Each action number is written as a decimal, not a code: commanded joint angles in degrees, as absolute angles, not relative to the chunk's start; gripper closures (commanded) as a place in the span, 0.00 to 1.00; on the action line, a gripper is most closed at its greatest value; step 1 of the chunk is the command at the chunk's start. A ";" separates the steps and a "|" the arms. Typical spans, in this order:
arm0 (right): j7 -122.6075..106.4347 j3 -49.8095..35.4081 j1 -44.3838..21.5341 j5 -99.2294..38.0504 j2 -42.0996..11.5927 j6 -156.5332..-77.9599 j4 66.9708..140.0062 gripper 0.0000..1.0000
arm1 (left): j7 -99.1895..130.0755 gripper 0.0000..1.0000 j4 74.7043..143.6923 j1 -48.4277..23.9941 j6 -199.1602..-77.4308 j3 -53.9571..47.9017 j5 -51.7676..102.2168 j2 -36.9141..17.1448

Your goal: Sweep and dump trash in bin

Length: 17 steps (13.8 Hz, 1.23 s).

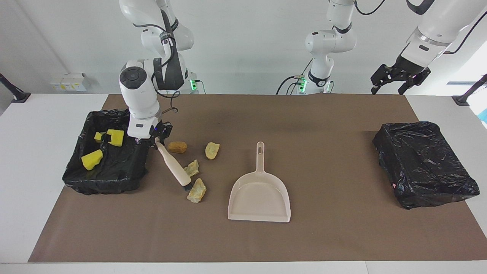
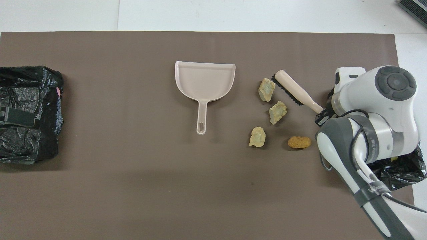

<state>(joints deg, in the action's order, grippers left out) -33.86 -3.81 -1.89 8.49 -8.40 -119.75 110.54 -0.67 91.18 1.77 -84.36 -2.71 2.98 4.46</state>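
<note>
My right gripper (image 1: 156, 137) is shut on the handle of a cream brush (image 1: 173, 163) with black bristles, held above the mat; it also shows in the overhead view (image 2: 293, 88). The bristles hover near a tan lump (image 1: 197, 190). Three more lumps lie nearby: a pale one (image 1: 192, 168), another pale one (image 1: 212, 150) and an orange-brown one (image 1: 177, 147). Three yellow sponge chunks (image 1: 115, 137) lie in the black-lined bin (image 1: 114, 179) at the right arm's end. The empty cream dustpan (image 1: 259, 196) lies mid-mat, handle toward the robots. My left gripper (image 1: 388, 90) is open, raised and waiting.
A second black-lined bin (image 1: 422, 163) stands at the left arm's end of the table, with nothing showing in it. A brown mat (image 1: 323, 236) covers the table. The right arm's body hides most of the sponge bin in the overhead view.
</note>
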 commanded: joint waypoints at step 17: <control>-42.45 -5.01 -3.69 21.36 -19.52 -126.58 108.62 1.00 | -0.79 0.00 92.11 2.29 -84.73 -3.08 2.11 5.36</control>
<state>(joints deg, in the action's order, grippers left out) -39.41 -4.50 -4.13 21.45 -22.92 -128.71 103.39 -0.67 91.18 1.77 -84.36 -2.71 2.98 4.46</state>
